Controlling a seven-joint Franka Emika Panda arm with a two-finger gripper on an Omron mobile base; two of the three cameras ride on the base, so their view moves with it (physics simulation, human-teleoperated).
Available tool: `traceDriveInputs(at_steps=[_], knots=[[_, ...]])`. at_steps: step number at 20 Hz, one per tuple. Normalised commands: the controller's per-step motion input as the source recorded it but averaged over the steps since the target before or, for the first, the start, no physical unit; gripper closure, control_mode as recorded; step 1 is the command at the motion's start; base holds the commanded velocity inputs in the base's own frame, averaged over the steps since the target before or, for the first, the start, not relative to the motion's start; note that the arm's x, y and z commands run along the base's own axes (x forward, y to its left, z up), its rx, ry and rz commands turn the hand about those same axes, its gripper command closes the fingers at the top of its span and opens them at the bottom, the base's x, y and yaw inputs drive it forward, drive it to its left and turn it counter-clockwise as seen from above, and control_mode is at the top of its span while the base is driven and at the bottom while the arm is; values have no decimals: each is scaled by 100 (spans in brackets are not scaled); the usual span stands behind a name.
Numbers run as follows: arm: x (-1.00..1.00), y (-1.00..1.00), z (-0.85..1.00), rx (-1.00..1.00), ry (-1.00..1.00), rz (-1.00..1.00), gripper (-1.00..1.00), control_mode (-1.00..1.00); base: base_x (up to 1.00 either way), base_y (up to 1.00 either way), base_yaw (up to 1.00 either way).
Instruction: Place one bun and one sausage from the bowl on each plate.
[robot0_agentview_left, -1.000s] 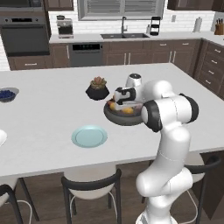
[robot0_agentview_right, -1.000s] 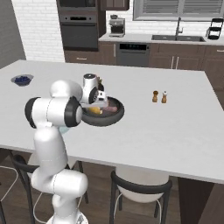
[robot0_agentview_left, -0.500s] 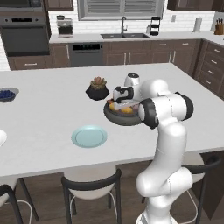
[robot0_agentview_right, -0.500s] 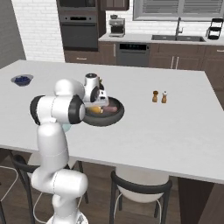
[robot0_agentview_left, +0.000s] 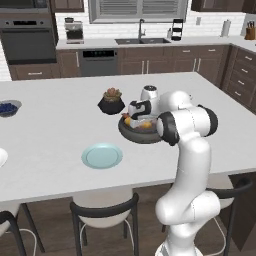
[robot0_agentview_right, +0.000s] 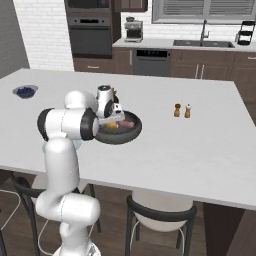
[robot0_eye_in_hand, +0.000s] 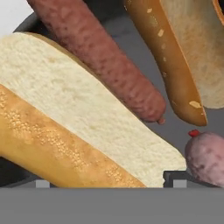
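Claw: I have the claw down inside the bowl, centre of the left base frame; its tips straddle a bun but I cannot tell whether they have bitten yet.
Why there: I judge the bun goes first, so the hand sits low over the pile.
Buns: two in the hand view, a split bun filling the left, a second bun upper right.
Sausages: two, a reddish sausage lying diagonally between the buns, a paler sausage end lower right.
Plates: blue-green plate near the bowl on the counter, bare; white plate edge at far left.
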Motion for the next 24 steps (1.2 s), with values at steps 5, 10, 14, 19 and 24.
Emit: traceDriveInputs(at_steps=[5,10,14,19,24], knots=[[-40,2,2,0,-4,3,100,-100,0,0,0],[-95,28,64,0,-6,12,100,-100,0,0,0],[-100,58,95,0,0,16,100,-100,0,0,0],[-100,90,-4,-11,4,17,100,-100,0,0,0],[-40,100,-65,-8,9,4,100,-100,0,0,0]])
